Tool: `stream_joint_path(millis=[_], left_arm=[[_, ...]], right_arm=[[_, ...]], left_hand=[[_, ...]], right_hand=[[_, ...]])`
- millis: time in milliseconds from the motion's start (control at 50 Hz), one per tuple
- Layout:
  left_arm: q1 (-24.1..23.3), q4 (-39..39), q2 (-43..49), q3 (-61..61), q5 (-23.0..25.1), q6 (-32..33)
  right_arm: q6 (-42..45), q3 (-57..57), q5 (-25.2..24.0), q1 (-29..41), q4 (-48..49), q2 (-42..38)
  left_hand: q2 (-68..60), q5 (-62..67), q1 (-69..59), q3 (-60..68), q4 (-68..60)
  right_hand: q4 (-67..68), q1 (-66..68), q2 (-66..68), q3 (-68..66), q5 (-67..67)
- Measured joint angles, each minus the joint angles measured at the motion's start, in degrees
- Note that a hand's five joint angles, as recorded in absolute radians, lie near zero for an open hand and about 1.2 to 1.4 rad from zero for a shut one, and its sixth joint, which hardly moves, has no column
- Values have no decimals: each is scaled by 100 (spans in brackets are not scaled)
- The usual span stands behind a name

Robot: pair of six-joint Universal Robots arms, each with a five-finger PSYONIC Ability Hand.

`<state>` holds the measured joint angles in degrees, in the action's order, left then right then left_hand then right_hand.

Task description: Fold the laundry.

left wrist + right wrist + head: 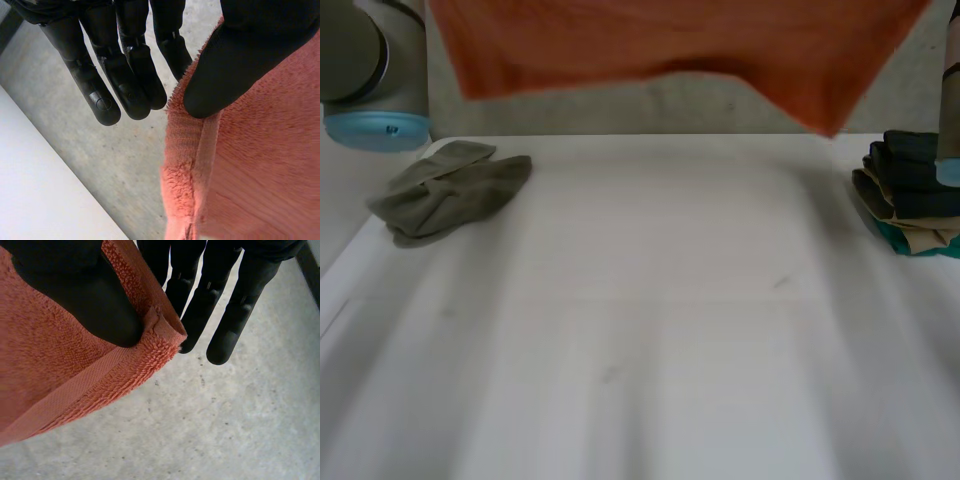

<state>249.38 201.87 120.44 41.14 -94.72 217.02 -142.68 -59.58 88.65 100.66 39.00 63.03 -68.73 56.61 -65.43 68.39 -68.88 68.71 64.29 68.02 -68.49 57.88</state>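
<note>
An orange towel (670, 40) hangs spread in the air above the far side of the white table (650, 330). In the left wrist view my left hand (225, 75) pinches the orange towel (250, 170) near a corner, thumb pressed on the hem against the fingers (125, 85). Over in the right wrist view my right hand (85, 300) pinches the other corner of the towel (60, 390) the same way, its thumb on the folded hem and its fingers (225, 315) straight behind it.
A crumpled olive-green cloth (450, 190) lies at the table's back left. A stack of folded dark and teal laundry (910, 195) sits at the right edge. Grey concrete lies beyond the table.
</note>
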Motion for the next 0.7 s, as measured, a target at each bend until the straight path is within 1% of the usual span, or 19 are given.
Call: stream_joint_path(millis=[80,160,180,200,280,360,440,520,600,640,700], left_arm=[[117,-38,-24,687,33,-305],[226,1,-46,1680,68,-539],[226,1,-46,1680,68,-539],[255,105,-34,2155,81,-592],[286,475,27,3004,114,-614],[289,823,201,3641,209,-592],[276,1002,413,4174,351,-551],[261,941,395,4724,437,-491],[267,660,56,5299,462,-358],[288,306,-380,5825,466,-188],[313,-158,-905,6366,461,37]], right_arm=[[-45,-168,-19,39,-344,-74],[-82,-446,-98,71,-894,-262],[-82,-446,-98,71,-894,-262],[-90,-587,-176,84,-1124,-390],[-78,-870,-365,114,-1528,-737],[-50,-1092,-473,132,-1893,-1106],[-35,-1300,-497,115,-2331,-1273],[-4,-1594,-501,79,-2941,-1135],[91,-1937,-522,21,-3574,-803],[261,-2295,-543,-72,-4156,-419],[567,-2701,-541,-223,-4668,8]], left_hand=[[0,0,0,0,0],[0,0,0,0,0],[0,0,0,0,0],[-1,0,0,0,0],[-1,0,0,0,0],[-2,0,0,0,0],[-1,0,0,0,0],[-1,0,0,0,0],[-1,0,0,0,0],[-1,0,0,0,0],[-1,0,0,0,0]], right_hand=[[0,0,0,0,0],[0,0,0,-1,0],[0,0,0,-1,0],[1,0,0,-1,0],[1,0,0,-3,0],[1,0,0,-3,0],[1,0,0,-3,0],[1,0,0,-3,0],[1,0,0,-4,0],[2,0,0,-4,0],[1,0,0,-4,0]])
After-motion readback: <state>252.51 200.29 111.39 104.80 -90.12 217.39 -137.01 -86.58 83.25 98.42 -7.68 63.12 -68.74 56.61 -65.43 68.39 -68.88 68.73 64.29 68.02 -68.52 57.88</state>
